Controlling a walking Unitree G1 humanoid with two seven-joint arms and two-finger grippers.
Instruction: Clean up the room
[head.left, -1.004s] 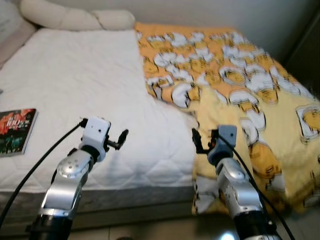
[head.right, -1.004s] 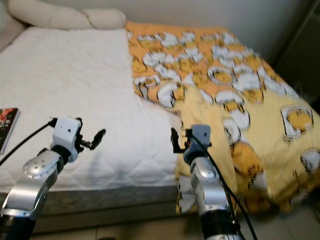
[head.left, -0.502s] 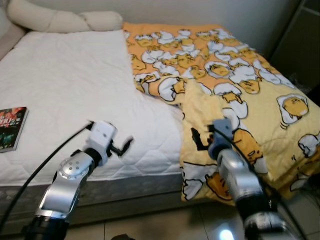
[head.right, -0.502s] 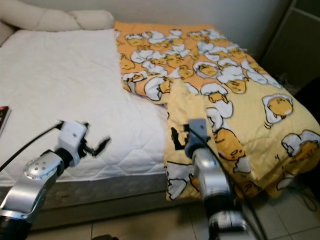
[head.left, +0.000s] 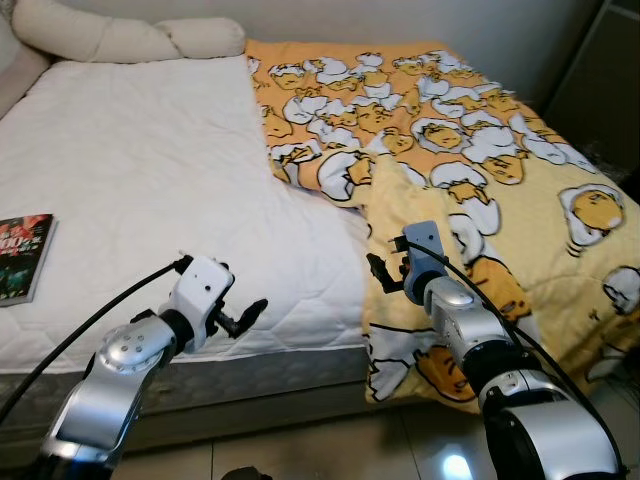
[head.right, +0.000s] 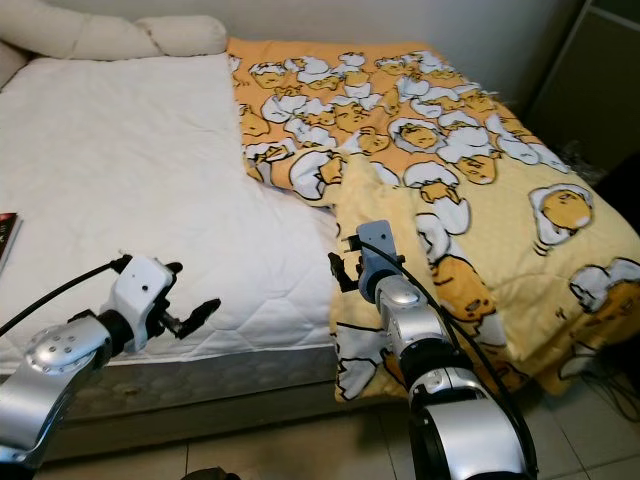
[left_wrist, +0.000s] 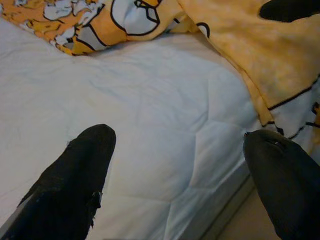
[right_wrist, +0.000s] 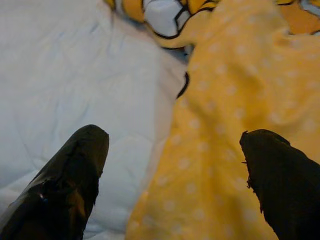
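Judging by how things lie, tidying has barely begun: the yellow blanket (head.left: 470, 170) is bunched over one half of the mattress (head.left: 150, 190), its folded edge spilling off the foot, and a book (head.left: 22, 258) lies on the sheet. The right gripper (head.left: 385, 275), fingers spread and empty, hovers right at that folded edge, cloth just ahead of and beneath it. The left gripper (head.left: 248, 315), also spread wide, hangs over bare mattress, blanket well off toward the right gripper's side
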